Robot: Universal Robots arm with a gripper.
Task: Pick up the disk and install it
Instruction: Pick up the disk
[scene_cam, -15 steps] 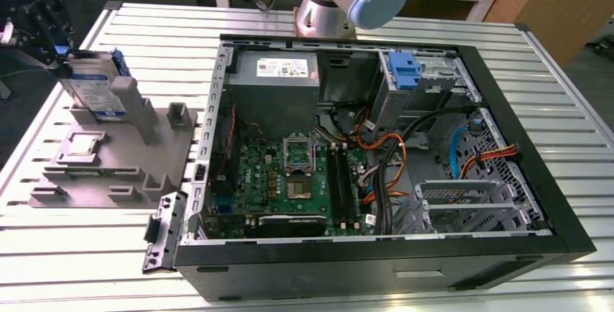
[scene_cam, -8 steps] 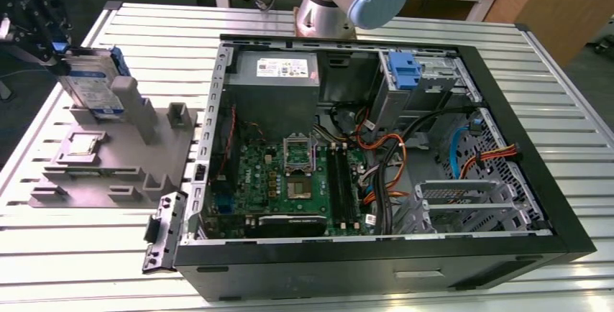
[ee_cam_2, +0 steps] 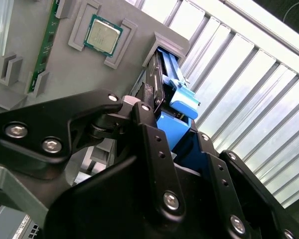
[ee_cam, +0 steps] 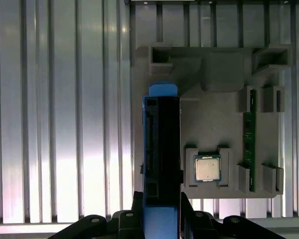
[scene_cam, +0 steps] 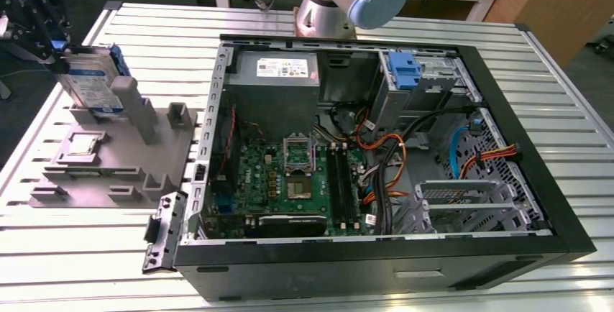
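Well, the big metal counter (scene_cam: 96, 269) holds an open computer case (scene_cam: 384, 262), which takes up the middle and right of the exterior view. At that view's left sits a grey holder (scene_cam: 106, 175). The disk (scene_cam: 88, 89) stands on its edge at the holder's far end, in the upper left of the frame, well apart from the case. I think this is the letting-go step. The disk is in its slot. Getting it free calls for a straight pull up, so its blue frame does not catch. The fingers (ee_cam: 137, 209) are opening around the disk, one on each flat side. A small square chip (ee_cam: 207, 168) lies in the holder nearby.
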